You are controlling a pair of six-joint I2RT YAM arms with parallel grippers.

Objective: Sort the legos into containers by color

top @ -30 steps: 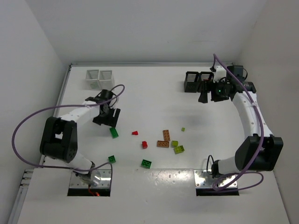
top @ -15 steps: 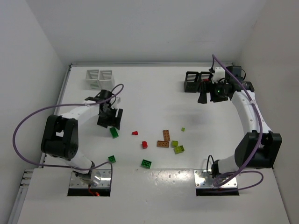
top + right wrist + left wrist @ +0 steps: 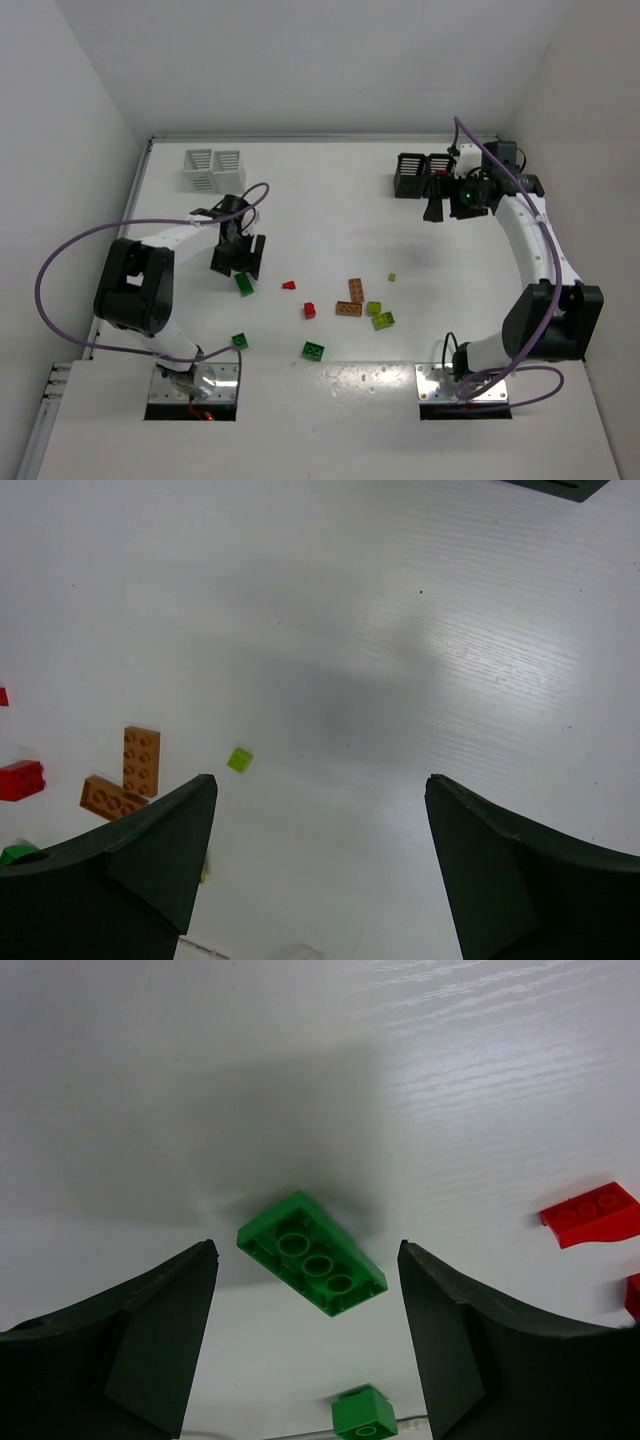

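**Top view.** The left claw hangs over the table, spread wide and holding nothing. A dark green brick lies just past its tips. The right claw is also wide and empty, just beside the black bins, a joined pair. The white bins, another joined pair, stand behind the left claw, apart from it. Ten bricks lie loose on the table, all nearer the bases than the right claw: three dark green, two red bricks, two orange bricks and three lime bricks. The bins' insides are too small to read.

**Left wrist.** The fingers stand well apart. The dark green brick lies flat and skewed between them, touching neither. A small green brick sits nearer the wrist. Both red bricks lie past the finger on the picture's right, one of them cut off by the edge.

**Right wrist.** The fingers are wide, with only bare table between them. Past the finger on the picture's left lie the two orange bricks, one tiny lime brick, red pieces and a sliver of green. A black bin's corner shows at the top edge.

**Surface and room.** The table is white with fine streaks and soft shadows under both claws. White walls close it in on three sides. A purple cable loops from each arm.
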